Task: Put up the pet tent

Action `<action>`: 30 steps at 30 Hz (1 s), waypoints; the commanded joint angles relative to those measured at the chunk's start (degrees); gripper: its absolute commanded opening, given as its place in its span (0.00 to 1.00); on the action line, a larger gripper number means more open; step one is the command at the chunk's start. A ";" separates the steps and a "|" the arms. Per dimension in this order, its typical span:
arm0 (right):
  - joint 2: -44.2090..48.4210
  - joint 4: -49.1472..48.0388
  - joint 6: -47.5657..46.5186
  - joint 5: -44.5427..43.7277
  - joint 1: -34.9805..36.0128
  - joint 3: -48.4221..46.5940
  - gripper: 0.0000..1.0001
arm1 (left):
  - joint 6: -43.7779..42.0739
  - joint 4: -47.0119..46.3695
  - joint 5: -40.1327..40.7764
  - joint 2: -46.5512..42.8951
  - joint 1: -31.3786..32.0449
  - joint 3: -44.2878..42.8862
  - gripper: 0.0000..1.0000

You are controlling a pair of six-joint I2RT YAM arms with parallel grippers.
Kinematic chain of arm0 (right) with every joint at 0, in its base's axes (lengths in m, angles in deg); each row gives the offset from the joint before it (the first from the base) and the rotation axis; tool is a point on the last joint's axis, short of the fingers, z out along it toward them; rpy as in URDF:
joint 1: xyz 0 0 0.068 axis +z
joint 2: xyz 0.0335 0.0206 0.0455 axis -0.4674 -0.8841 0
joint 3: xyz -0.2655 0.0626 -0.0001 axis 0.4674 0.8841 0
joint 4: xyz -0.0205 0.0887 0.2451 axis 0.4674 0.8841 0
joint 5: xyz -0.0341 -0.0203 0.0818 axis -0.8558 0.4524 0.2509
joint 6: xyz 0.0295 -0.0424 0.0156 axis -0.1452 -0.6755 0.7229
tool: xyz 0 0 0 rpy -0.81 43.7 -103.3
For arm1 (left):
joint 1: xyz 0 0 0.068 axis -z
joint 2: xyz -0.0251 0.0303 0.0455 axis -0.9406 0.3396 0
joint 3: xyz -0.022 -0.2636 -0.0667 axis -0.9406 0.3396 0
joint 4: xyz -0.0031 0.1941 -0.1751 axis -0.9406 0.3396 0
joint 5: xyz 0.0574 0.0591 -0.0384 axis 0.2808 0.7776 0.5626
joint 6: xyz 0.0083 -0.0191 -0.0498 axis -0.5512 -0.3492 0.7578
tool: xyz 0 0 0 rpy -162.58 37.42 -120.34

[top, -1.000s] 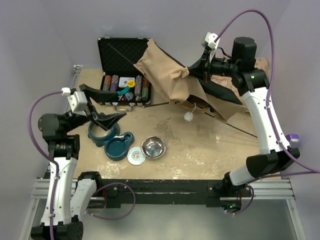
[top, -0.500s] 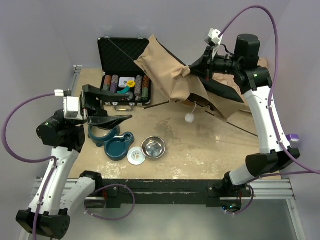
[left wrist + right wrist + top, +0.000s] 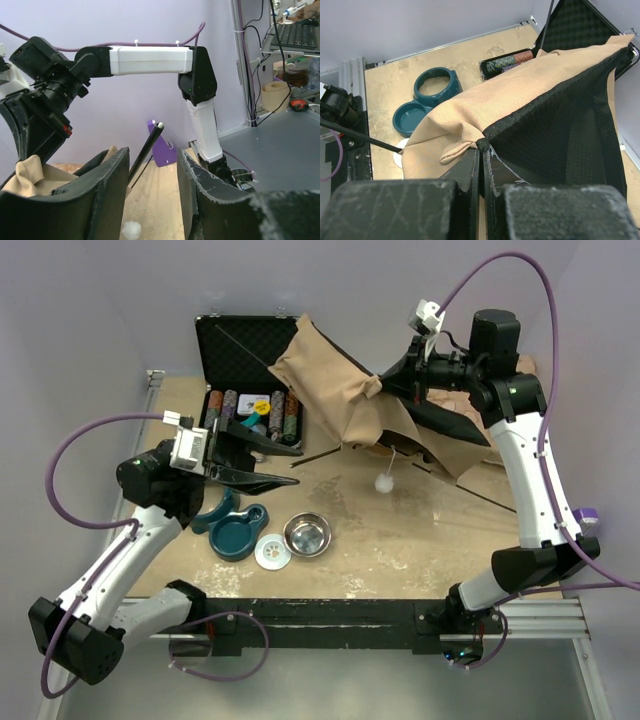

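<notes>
The pet tent is a tan canvas heap with black lining, lifted off the table at the back. My right gripper is shut on its black-edged seam; its fingers meet with the fabric pinched. A white pom-pom dangles below the canvas. My left gripper reaches in from the left, just short of the tent, jaws apart. One thin black pole with a pale tip stands in the gap, close to the left finger, not pinched. The pom-pom shows low between the jaws.
An open black case with poker chips sits behind the left gripper. A teal double bowl, a steel bowl and a white disc lie near the front. More poles trail right. A patterned pillow lies back right.
My left arm has swung right and forward toward the tent, and its jaws have narrowed. The right gripper keeps its hold on the canvas; the pom-pom has shifted slightly.
</notes>
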 commanded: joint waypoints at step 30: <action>2.95 -1.97 1.53 3.86 5.38 2.99 0.00 | -6.28 45.19 7.52 15.35 6.87 -15.56 0.00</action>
